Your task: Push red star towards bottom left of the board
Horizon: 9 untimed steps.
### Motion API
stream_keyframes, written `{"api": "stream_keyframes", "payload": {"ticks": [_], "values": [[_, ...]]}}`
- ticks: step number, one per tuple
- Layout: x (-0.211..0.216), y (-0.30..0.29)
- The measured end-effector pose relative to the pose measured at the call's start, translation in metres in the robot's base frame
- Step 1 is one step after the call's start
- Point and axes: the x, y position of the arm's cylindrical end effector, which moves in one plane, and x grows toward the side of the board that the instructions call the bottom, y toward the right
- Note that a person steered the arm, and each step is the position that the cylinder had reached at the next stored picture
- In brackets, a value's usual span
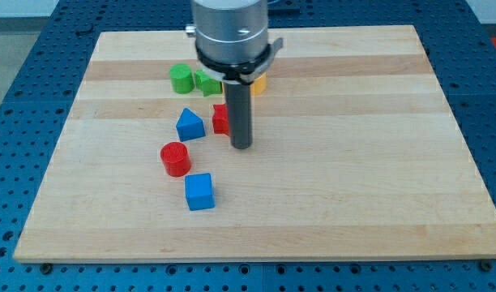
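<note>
Camera view, table: a pale wooden table [329,178] of glued planks with light and darker grain stripes running across; it sits on a blue perforated surface [21,97] dotted with a grid of holes.

Camera view, arm: a grey metal cylinder with a black collar comes down from the view's top, and from it a straight dark rod drops to the wood.

Camera view, tip: my tip [242,147] rests on the table near the middle, a little toward the view's top. There is no claw on this arm, only the rod, so nothing opens or closes.

Camera view, red star: the red star [221,120] sits just to the view's left of the rod, pressed against it or nearly so; the rod hides its right part, so its points are hard to make out. It lies above the table's centre, well away from the bottom left corner.

Camera view, blue blocks: a blue house-shaped block [190,125] with a peaked top sits just left of the red star; a blue cube [200,192] lies lower, toward the view's bottom.

Camera view, red cylinder: a red cylinder [175,158], round-topped, stands between the two blue blocks, slightly to the left.

Camera view, green blocks: a green cylinder [181,79] and beside it a green angular block [207,82] sit near the view's top, touching or nearly so.

Camera view, yellow block: a yellow block [258,83] peeks out behind the rod; shape unclear.
</note>
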Motion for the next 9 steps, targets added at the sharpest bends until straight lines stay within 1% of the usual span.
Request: {"api": "stream_keyframes", "payload": {"ticks": [1, 2, 4, 5, 6, 7, 8, 9], "values": [[-0.016, 0.016], [-0.027, 0.006], [-0.033, -0.043], [-0.048, -0.045], [-0.075, -0.032], [-0.093, -0.025], [-0.095, -0.047], [-0.095, -0.054]]}}
